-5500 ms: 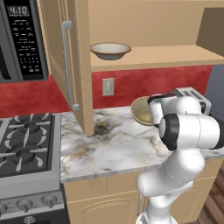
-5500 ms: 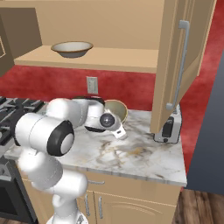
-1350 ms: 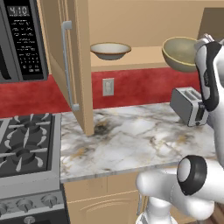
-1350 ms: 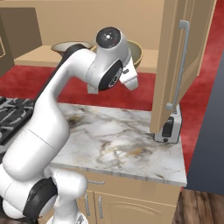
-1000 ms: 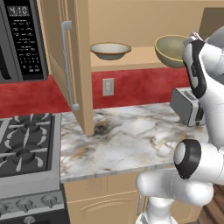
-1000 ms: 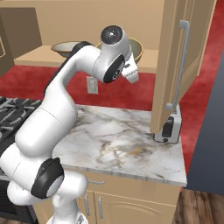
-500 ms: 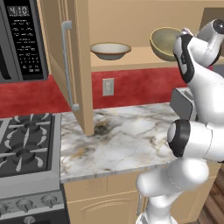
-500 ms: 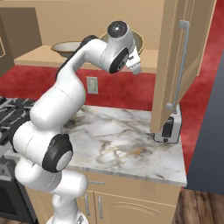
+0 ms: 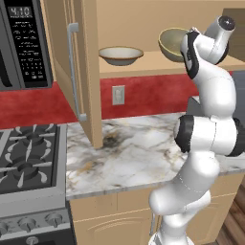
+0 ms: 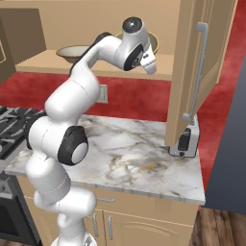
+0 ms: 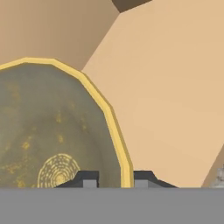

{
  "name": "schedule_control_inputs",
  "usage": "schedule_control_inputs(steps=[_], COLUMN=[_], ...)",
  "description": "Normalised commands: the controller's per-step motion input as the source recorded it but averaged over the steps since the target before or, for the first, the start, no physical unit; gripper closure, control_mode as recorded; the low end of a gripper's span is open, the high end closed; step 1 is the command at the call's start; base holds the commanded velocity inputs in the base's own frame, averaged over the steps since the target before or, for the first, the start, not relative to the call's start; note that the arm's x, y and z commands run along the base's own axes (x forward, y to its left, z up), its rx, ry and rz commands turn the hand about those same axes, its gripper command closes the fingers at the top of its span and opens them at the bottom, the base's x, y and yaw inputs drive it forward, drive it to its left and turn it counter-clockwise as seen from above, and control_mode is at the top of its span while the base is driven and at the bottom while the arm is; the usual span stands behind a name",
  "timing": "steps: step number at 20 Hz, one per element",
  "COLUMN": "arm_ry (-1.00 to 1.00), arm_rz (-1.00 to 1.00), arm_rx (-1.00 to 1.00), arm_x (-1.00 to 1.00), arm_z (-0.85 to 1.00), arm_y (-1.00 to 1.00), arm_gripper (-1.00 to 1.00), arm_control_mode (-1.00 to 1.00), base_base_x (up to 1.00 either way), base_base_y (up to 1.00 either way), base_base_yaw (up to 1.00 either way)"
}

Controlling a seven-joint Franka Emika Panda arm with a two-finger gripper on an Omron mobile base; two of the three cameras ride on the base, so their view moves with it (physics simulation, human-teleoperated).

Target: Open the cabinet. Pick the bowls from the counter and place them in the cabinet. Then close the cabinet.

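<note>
Marble-veined table [image 9: 143, 158] is now lying bare of bowls beneath the open cabinet [image 10: 192, 72], whose doors are being left swung wide on both sides. One shallow bowl [image 9: 120, 54] is already resting on the cabinet shelf [image 9: 143, 67]. The deeper bowl [image 9: 172, 44] is being held at shelf height by the gripper [image 11: 111, 177], its jaws pinched nearly shut across the gold rim, one finger inside the wall and one outside, as the hand view is showing. Over the last second the deeper bowl is being carried leftward and inward at shelf height, and it is now being brought just over the shelf edge. Judging from this, only the lowering, the release and the closing of the doors are remaining.
</note>
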Motion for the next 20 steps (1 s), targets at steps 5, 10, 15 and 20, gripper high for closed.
schedule_control_inputs(steps=[5,10,15,20], arm_ry=[0.03,0.02,0.00,0.00], arm_rz=[0.00,0.00,0.00,0.00], arm_rx=[0.00,0.00,0.00,0.00], arm_x=[0.50,0.43,0.07,0.00], arm_z=[0.00,0.00,0.00,0.00], arm_y=[0.10,0.08,0.00,0.00], arm_gripper=[1.00,1.00,-1.00,-1.00], arm_control_mode=[-1.00,-1.00,-1.00,-1.00], base_base_x=[0.00,0.00,0.00,0.00], base_base_y=[0.00,0.00,0.00,0.00], base_base_yaw=[0.00,0.00,0.00,0.00])
